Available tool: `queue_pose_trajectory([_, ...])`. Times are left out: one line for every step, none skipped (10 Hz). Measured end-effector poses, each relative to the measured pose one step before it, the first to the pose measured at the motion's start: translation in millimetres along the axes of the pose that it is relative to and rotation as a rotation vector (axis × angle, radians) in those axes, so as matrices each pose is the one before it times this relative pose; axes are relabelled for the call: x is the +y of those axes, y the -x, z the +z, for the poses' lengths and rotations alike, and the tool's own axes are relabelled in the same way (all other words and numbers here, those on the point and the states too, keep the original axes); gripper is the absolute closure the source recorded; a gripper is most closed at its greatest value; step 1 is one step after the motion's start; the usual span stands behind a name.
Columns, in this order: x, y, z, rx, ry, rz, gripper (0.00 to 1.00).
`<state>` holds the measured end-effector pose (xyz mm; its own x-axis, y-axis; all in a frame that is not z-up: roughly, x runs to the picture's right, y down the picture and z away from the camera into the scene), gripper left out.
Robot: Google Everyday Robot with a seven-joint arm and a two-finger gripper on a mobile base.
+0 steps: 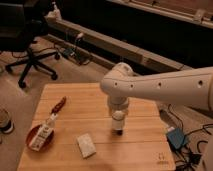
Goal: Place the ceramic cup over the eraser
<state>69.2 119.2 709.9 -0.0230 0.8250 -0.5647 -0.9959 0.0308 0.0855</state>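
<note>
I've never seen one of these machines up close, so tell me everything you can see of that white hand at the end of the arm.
The gripper hangs straight down from a thick, glossy white arm that reaches in from the right. It looks like smooth white plastic in rounded segments, ending in a small dark tip well above the wooden table, right of the middle. Its fingers are shut. Whether the tip holds something cannot be told. A pale flat block lies apart to its left.

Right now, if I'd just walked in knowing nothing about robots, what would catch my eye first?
The big white robot arm reaches in from the right and points straight down over the middle of the pale wooden table. Its gripper hangs well above the tabletop, shut. At the table's left edge a reddish-brown bowl holds a white packet, with a pale flat rectangular block near the front.
</note>
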Motion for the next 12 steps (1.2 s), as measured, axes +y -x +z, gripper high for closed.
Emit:
queue_pose_trajectory([1.1,1.28,6.75,0.00537,-0.00196,-0.00284,1.0])
queue_pose_trajectory([1.55,0.62,3.08,0.0026,-0.00097,-0.00295,1.0])
queue_pose_trajectory([2.28,0.74,3.34,0.00255,-0.00123,-0.00451,1.0])
queue_pose_trajectory([1.17,0.66,3.88,0.00315,-0.0021,-0.00257,1.0])
queue_pose_trajectory([-0.26,0.17,3.71,0.00361,-0.00393,-0.0004,1.0])
queue_pose_trajectory([-0.38,-0.37,3.06,0.00362,-0.00355,-0.00024,1.0])
queue_pose_trajectory([0.01,-0.86,2.58,0.00368,-0.00407,-0.00214,1.0])
queue_pose_trajectory([-1.37,-2.83,4.65,0.01092,-0.01038,-0.00249,1.0])
queue_pose_trajectory([-1.07,-1.27,2.78,0.00476,-0.00469,-0.00027,1.0])
queue_pose_trajectory([-0.67,-1.04,2.95,0.00398,-0.00403,-0.00113,1.0])
queue_pose_trajectory([1.18,-0.52,4.69,0.00225,-0.00365,-0.00669,1.0])
queue_pose_trajectory([2.75,0.69,2.74,-0.00304,0.00319,-0.00707,1.0])
